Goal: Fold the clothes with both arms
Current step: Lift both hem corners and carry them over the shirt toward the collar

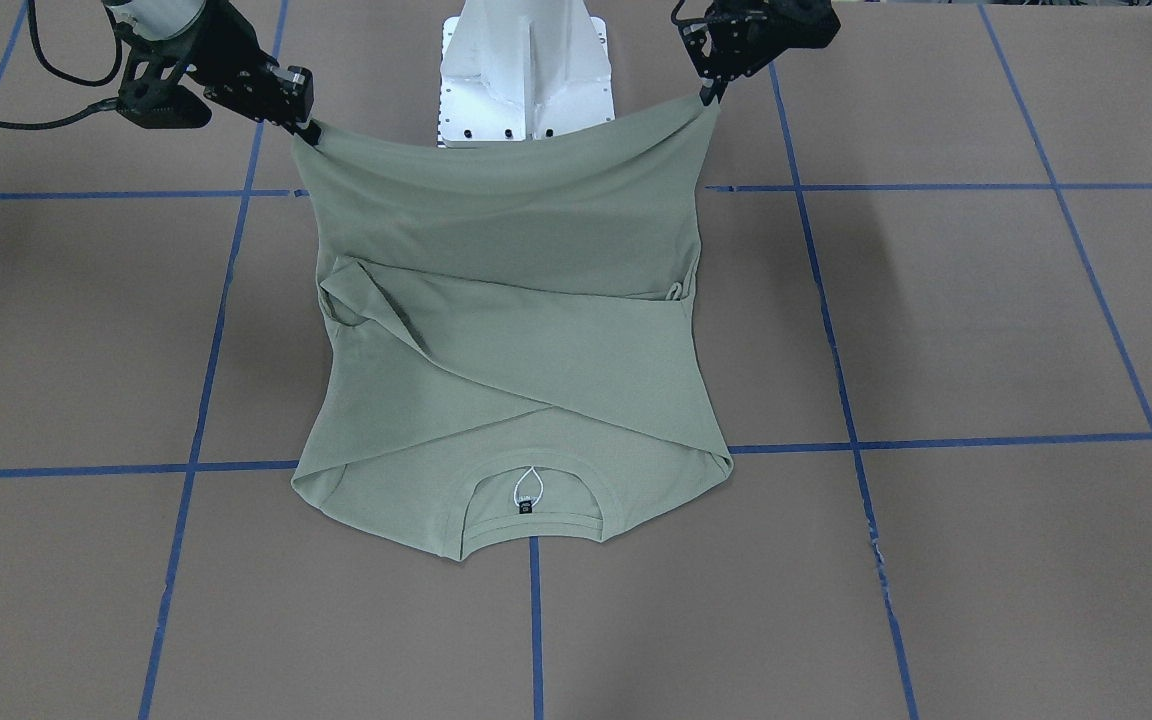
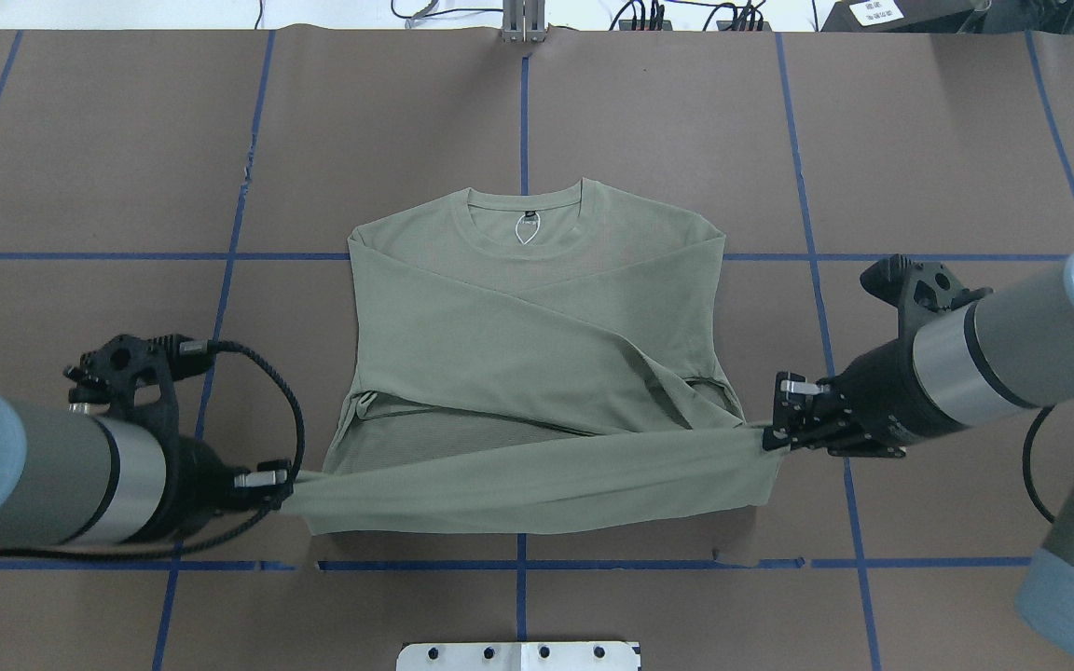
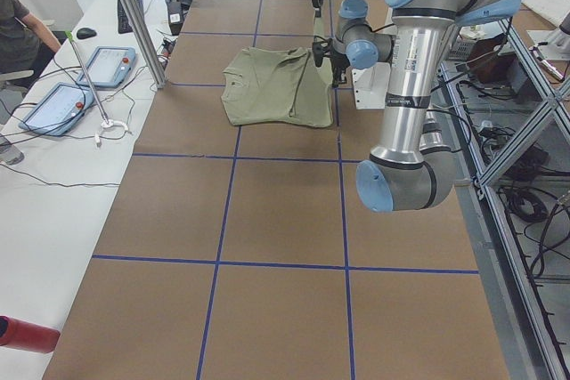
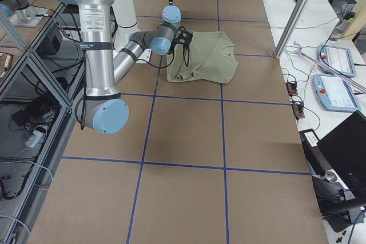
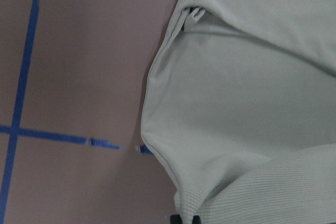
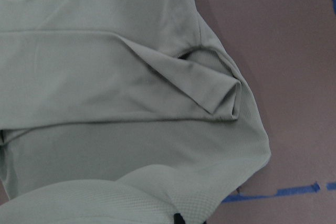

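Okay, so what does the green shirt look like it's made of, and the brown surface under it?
The shirt: a soft, matte knit, probably cotton or a blend; a fine waffle-like texture shows in the wrist views, and it drapes loosely. The table covering: looks like matte brown paper or thin card, flat, with blue tape lines; which one, I can't tell.

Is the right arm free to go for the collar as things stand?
Probably not yet. The right tool is shut on a hem corner of the shirt, holding it up. The collar itself lies bare, with nothing over it.
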`<state>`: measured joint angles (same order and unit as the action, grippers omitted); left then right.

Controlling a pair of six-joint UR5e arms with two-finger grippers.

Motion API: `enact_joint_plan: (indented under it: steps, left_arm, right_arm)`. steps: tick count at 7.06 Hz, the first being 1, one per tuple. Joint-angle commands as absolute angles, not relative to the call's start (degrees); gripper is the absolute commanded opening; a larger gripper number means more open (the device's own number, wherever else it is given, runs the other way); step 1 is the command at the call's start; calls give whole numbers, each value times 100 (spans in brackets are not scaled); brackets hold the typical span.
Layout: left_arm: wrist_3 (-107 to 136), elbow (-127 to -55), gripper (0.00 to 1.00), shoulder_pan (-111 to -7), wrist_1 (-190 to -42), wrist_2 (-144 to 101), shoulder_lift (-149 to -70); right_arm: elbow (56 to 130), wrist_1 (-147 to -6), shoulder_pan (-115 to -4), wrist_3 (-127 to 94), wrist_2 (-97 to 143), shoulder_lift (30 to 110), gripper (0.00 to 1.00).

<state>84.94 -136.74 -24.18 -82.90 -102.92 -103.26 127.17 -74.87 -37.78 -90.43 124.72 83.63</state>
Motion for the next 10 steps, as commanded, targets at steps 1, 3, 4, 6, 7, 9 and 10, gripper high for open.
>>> enact_joint_plan:
  steps: [1, 3, 4, 6, 7, 9, 10]
  left_arm:
    - [7781, -12835, 0, -3460, -8297, -10476, -10853]
    - [7559, -12202, 0, -3892, -8314, -10520, -11336]
    - [7559, -11903, 0, -3981, -8367, -10503, -11494]
    - [7471, -11244, 0, -4156, -8682, -10494, -11776]
    - [7479, -10884, 0, -4227, -9023, -10485, -11838]
    - [7497, -9962, 0, -4298, -10067, -10459, -11900]
    - [7514, -9671, 0, -4307, -10359, -10459, -11944]
  right_arm:
    - [11738, -7488, -4514, -9035, 12498, 7370, 0]
    - [11130, -7479, -4850, -8521, 12419, 6840, 0]
    - [10831, -7479, -4982, -8351, 12402, 6707, 0]
    - [10085, -7471, -5115, -8323, 12384, 6207, 0]
    - [9777, -7453, -5150, -8280, 12297, 6083, 0]
    - [9266, -7453, -5168, -8086, 12252, 5828, 0]
    - [8968, -7444, -5177, -8086, 12182, 5575, 0]
